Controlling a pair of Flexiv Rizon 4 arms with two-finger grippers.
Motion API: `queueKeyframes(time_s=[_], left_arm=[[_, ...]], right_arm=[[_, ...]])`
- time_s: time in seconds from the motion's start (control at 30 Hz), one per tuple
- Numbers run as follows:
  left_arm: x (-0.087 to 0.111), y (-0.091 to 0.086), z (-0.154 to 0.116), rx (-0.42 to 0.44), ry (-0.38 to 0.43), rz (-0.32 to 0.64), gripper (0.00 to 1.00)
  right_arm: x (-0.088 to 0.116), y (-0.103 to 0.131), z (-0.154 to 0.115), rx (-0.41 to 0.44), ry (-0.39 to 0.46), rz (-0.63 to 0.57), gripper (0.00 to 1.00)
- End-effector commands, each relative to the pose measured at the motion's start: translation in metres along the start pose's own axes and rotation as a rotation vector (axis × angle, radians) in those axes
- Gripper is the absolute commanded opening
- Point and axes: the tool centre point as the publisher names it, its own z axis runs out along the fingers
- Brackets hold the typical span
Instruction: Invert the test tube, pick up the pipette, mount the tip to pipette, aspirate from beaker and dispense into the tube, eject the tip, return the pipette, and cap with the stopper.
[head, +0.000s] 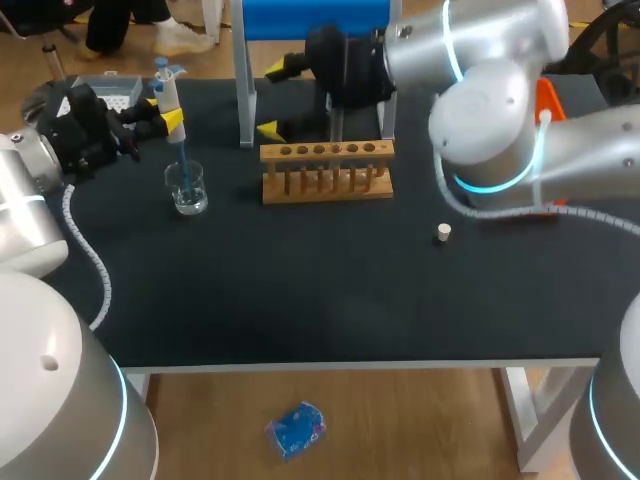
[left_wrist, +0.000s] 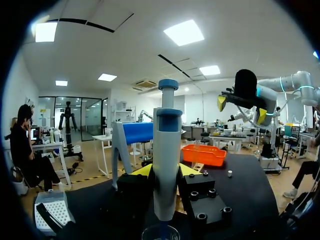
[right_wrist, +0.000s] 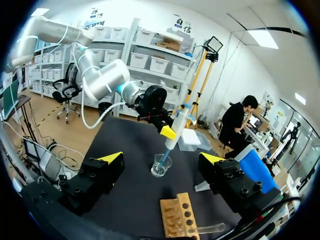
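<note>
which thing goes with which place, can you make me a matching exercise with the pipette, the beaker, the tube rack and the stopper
Things:
1. white and blue plastic pipette
2. clear glass beaker
3. wooden test tube rack
4. small white stopper

Places:
a. alone on the black table, right of the rack
b. under the pipette, with the blue tip dipping into it
c. held in the left gripper
d. mid-table, in front of the blue stand

Pairs: 1-c, 2-b, 3-d, 4-a

black tabletop (head: 300, 290), orange tray (left_wrist: 203, 154) toward its right edge, wooden rack (head: 327, 190) standing near its middle
</note>
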Motion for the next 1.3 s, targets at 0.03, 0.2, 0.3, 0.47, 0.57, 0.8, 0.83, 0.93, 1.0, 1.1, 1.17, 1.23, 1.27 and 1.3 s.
queueKeyframes(time_s=[0.03,0.2,0.3,0.47,0.57,0.8,0.83,0.93,1.0,1.1,1.17,1.23,1.27,1.3], left_arm=[[0.0,0.0,0.0,0.002,-0.001,0.001,0.0],[0.0,0.0,0.0,0.002,-0.001,0.001,0.0],[0.0,0.0,0.0,0.002,-0.001,0.001,0.0],[0.0,0.0,0.0,0.002,-0.001,0.001,0.0],[0.0,0.0,0.0,0.002,-0.001,0.001,0.0],[0.0,0.0,0.0,0.002,-0.001,0.001,0.0],[0.0,0.0,0.0,0.002,-0.001,0.001,0.0],[0.0,0.0,0.0,0.002,-0.001,0.001,0.0],[0.0,0.0,0.0,0.002,-0.001,0.001,0.0],[0.0,0.0,0.0,0.002,-0.001,0.001,0.0],[0.0,0.0,0.0,0.002,-0.001,0.001,0.0],[0.0,0.0,0.0,0.002,-0.001,0.001,0.0],[0.0,0.0,0.0,0.002,-0.001,0.001,0.0],[0.0,0.0,0.0,0.002,-0.001,0.001,0.0]], right_arm=[[-0.014,0.017,0.009,0.029,0.488,-0.008,1.0],[-0.025,0.029,0.025,0.016,0.506,-0.01,1.0],[-0.031,0.034,0.036,0.001,0.521,-0.001,1.0],[-0.042,0.038,0.047,-0.02,0.529,0.011,1.0],[-0.046,0.039,0.048,-0.026,0.526,0.012,1.0],[-0.052,0.04,0.046,-0.033,0.499,0.011,0.0],[-0.052,0.04,0.046,-0.033,0.499,0.011,0.0],[-0.052,0.04,0.046,-0.033,0.499,0.011,0.0],[-0.052,0.04,0.046,-0.033,0.499,0.011,0.0],[-0.052,0.04,0.046,-0.033,0.499,0.011,0.0],[-0.052,0.04,0.046,-0.033,0.499,0.011,0.0],[-0.052,0.04,0.046,-0.033,0.499,0.011,0.0],[-0.052,0.04,0.046,-0.033,0.499,0.011,0.0],[-0.052,0.04,0.046,-0.033,0.499,0.011,0.0]])
